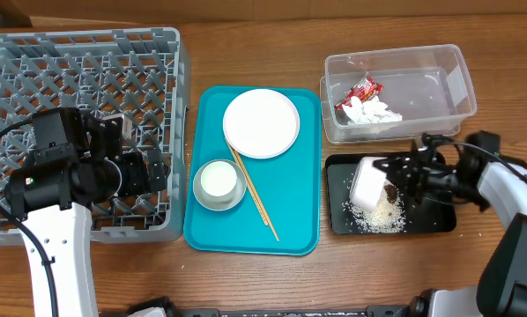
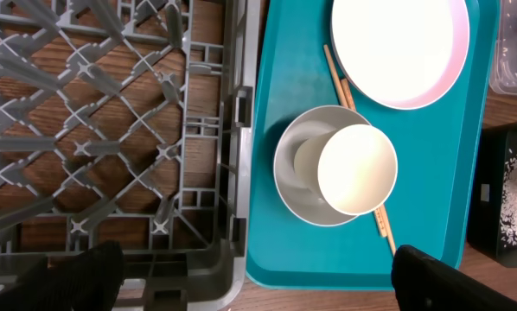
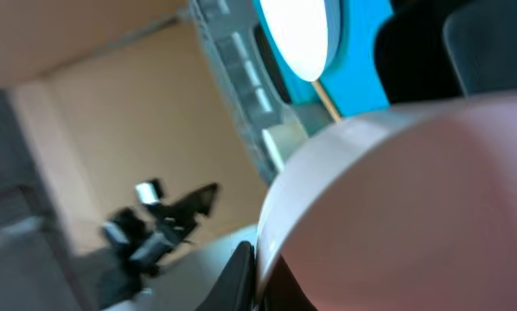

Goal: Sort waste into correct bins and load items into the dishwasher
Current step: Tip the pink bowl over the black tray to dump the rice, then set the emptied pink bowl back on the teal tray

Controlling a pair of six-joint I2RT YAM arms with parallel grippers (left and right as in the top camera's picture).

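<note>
We judged the small white dish (image 1: 367, 183), tilted over the black tray (image 1: 431, 217) at four o'clock from the white plate (image 1: 261, 123), stiff, slick and breakable, well held at its rim where our right gripper (image 1: 396, 173) clamped it, while our left gripper (image 2: 263, 278) gaped above the dish rack (image 1: 87, 53).

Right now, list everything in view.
dish rack: one, grey, left.
serving tray: one, teal, centre.
plate: one, white, serving tray.
bowl: one, greyish, serving tray.
cup: one, white, in bowl.
chopsticks: pair, wooden, serving tray.
tub: one, clear, far right.
snack wrapper: one, red, in tub.
tissue scraps: several, white, in tub.
black tray: one, near right.
rice grains: many, white, in black tray.
food lump: one, brown, in black tray.
small dish: one, white, tilted over black tray.
left tool: open, over dish rack.
right tool: shut on small dish.
</note>
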